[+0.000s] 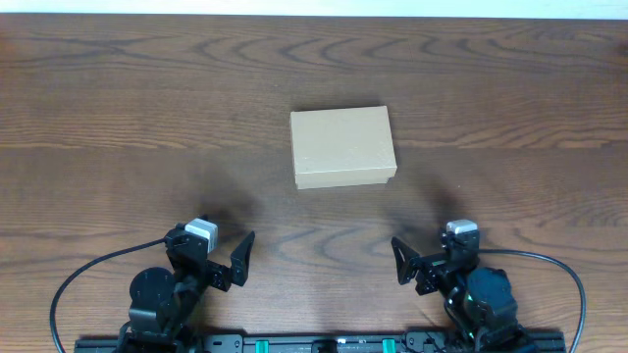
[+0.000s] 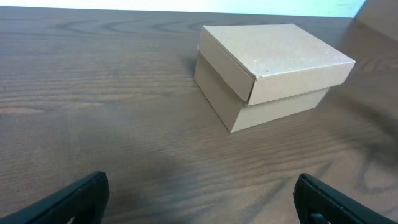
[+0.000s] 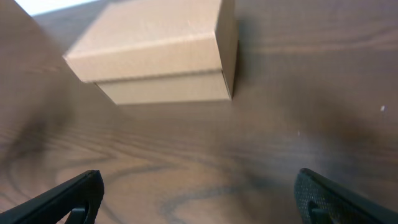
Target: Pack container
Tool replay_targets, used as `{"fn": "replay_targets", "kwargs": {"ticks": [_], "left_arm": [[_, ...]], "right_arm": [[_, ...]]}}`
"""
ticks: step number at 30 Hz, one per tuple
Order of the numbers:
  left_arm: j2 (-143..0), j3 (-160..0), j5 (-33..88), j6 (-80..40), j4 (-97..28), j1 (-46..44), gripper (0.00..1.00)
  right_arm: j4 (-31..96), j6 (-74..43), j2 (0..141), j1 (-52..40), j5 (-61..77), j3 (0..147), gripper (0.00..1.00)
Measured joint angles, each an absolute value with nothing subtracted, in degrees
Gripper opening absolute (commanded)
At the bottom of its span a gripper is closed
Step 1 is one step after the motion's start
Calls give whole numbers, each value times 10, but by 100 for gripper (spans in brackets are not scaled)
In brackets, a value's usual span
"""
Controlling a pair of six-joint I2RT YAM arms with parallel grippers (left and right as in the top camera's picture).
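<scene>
**Closed container set mid-tabletop, both pairs of fingers spread well short of it**

The container [image 1: 342,147] is seen resting flat on the dark wooden tabletop [image 1: 147,98], near the middle. Its lid is folded down shut, and its edges are turned slightly out of line with the tabletop's edges.

From overhead, it is placed beyond both arms and roughly between them from side to side. It is well apart from the left fingers [image 1: 241,257] and from the right fingers [image 1: 402,260], and is touched by neither.

In the left wrist view, the container [image 2: 267,68] is found ahead and to the right of centre. One corner is turned toward the camera, and the lid's skirt is seen overlapping the base. The left fingers [image 2: 74,199] are held wide apart at the bottom corners of that view. Only bare wood is seen between them.

In the right wrist view, the container [image 3: 155,50] is found ahead and to the left of centre, cut off by the upper edge. The right fingers [image 3: 68,199] are likewise spread wide, and only bare wood is framed between them.

Both arms are kept folded low at the near edge of the tabletop. Their wrists are pointed toward the far side and appear angled slightly inward, toward the container. A black cable [image 1: 78,284] is looped outward from the left arm, and a second is curved out from the right arm.
</scene>
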State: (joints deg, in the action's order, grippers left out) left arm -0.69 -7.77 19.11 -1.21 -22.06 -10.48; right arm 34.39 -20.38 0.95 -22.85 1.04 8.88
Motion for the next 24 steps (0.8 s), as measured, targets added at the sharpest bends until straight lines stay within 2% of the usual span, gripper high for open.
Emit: {"fn": "replay_targets", "kwargs": {"ticks": [24], "left_arm": [[-7, -78, 191, -12, -221, -105, 95]], "right_arm": [[338, -206, 9, -229, 10, 89, 99]]}}
